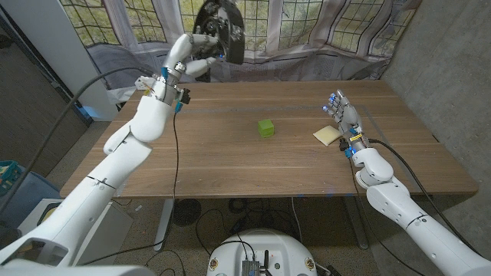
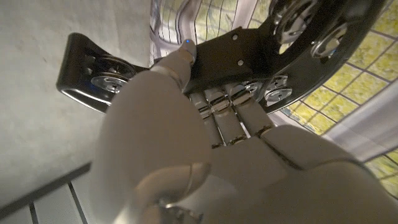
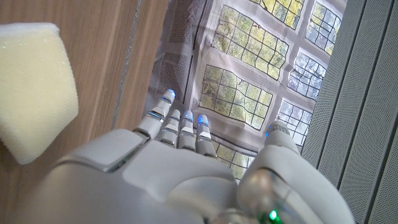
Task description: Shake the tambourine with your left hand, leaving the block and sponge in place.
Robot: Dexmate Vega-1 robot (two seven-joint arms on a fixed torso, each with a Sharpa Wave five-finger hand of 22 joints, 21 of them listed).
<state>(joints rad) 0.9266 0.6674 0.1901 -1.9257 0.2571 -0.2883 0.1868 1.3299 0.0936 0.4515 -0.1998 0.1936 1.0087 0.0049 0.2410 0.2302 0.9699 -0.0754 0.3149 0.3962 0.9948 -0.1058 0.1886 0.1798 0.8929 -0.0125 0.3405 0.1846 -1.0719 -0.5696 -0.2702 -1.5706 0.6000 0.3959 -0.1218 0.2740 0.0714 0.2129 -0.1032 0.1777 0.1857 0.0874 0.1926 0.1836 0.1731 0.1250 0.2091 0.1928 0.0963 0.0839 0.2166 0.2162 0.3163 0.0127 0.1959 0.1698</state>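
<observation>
One tambourine (image 1: 222,29) aloft in left hand (image 1: 192,55), apparently.

One tambourine (image 1: 222,31); one green block (image 1: 265,127); one sponge (image 1: 327,135); two hands.

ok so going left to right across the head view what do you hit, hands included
left hand → tambourine that it holds up above the table's far edge → green block → yellow sponge → right hand, beside the sponge.
</observation>
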